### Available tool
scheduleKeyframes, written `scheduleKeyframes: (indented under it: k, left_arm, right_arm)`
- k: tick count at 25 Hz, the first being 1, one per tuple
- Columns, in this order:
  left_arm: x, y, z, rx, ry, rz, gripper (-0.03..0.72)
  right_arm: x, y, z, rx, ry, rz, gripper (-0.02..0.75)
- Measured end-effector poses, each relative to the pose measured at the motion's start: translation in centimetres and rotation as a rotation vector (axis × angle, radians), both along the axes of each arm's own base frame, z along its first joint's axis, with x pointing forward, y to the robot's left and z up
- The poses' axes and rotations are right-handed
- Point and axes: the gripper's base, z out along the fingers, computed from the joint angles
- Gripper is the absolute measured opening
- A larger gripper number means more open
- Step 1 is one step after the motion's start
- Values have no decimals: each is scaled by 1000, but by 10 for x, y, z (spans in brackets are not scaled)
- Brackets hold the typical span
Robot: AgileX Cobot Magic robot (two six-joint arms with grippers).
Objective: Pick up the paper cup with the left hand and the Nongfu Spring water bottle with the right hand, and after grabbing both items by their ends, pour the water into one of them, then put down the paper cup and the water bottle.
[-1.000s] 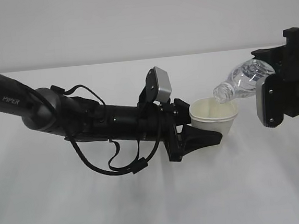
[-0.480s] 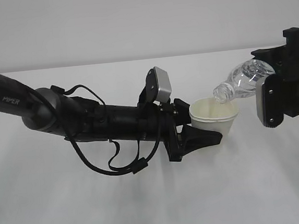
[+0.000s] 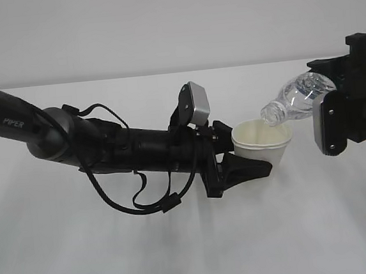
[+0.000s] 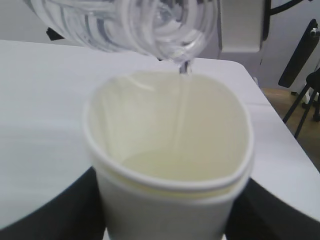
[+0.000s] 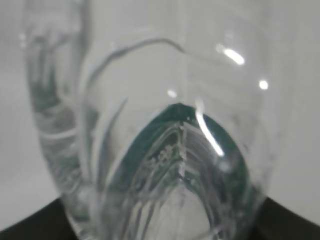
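Right now I have the paper cup [image 3: 262, 142] clamped in the left pincer [image 3: 246, 160], held above the surface [image 3: 193, 251], its rim squeezed oval. It is thin and soft, so I judge a low, gentle hold on the wall is best as it grows heavier. The right pincer [image 3: 335, 120] grips the Nongfu Spring water bottle [image 3: 298, 97] by its base, tipped mouth-down over the cup; a thin stream of water [image 4: 181, 107] falls in. The bottle looks light, slick and crushable.

White "PIPER" lettering on left hand's arm [image 3: 13, 120]; no other readable text.
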Motion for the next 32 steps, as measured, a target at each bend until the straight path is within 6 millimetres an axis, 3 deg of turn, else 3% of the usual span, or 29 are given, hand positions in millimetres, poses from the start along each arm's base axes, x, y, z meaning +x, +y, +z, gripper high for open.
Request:
scheduleKeyframes:
  k: [32]
  left_arm:
    - [-1,0,0,4,-3,-7,452]
  right_arm:
    - [1,0,0,-18,7,7,409]
